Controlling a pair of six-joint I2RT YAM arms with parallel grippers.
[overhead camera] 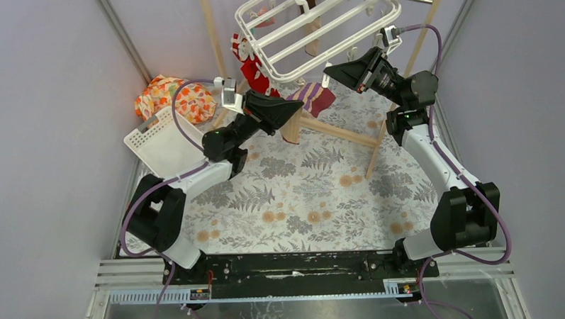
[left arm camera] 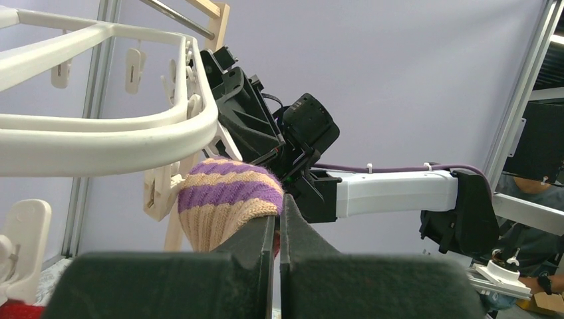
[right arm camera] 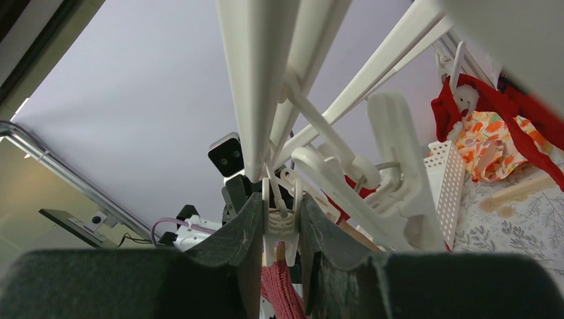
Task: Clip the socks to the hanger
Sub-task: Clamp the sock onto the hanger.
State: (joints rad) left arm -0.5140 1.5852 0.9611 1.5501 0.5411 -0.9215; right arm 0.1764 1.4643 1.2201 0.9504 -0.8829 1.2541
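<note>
- Two red socks [overhead camera: 254, 70] hang from the far-left side of the white hanger [overhead camera: 317, 27].
- One striped sock [left arm camera: 226, 196], purple and tan, is held up just under the hanger's curved near rim. From above, its maroon end droops by the wooden rack [overhead camera: 335, 133].
- Left gripper [left arm camera: 279, 214]: fingers pressed together, pinching the striped sock's edge.
- Right gripper [right arm camera: 279, 205]: fingers part-spread, one on each side of a small white clip [right arm camera: 279, 226] that dangles from a hanger bar, and squeezing it. Maroon knit sits right below that clip.
- Both grippers are near each other under the same hanger corner.
- Orange floral cloth [overhead camera: 175, 98] and white slotted basket [overhead camera: 162, 142] sit at the far left of the leaf-print table cover [overhead camera: 302, 201], the basket tilted against the wall.
</note>
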